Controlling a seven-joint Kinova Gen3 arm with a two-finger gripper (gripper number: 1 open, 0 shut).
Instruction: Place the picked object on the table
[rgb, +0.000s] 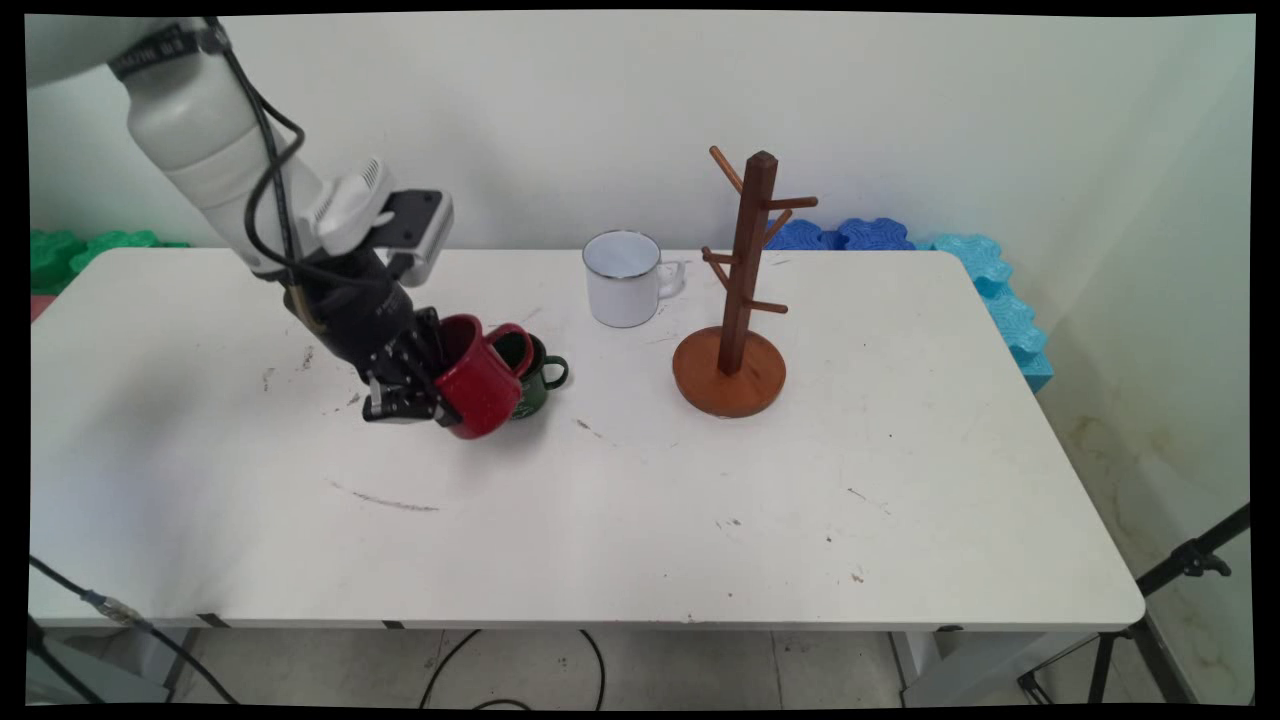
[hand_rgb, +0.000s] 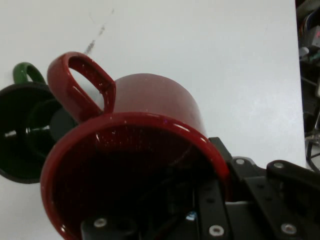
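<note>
My gripper (rgb: 438, 385) is shut on the rim of a red mug (rgb: 482, 380), one finger inside it and one outside. The mug is tilted, its mouth toward the hand, just above the table (rgb: 640, 520). In the hand view the red mug (hand_rgb: 135, 165) fills the middle, handle (hand_rgb: 80, 85) pointing up. A dark green mug (rgb: 535, 375) stands on the table right behind the red one, touching or nearly touching it; in the hand view the green mug (hand_rgb: 22, 130) sits at the left edge.
A white enamel mug (rgb: 625, 278) stands further back, right of centre. A brown wooden mug tree (rgb: 740, 300) with several pegs stands to its right. Blue foam pieces (rgb: 990, 290) lie past the table's far right edge, green ones (rgb: 70, 250) at the far left.
</note>
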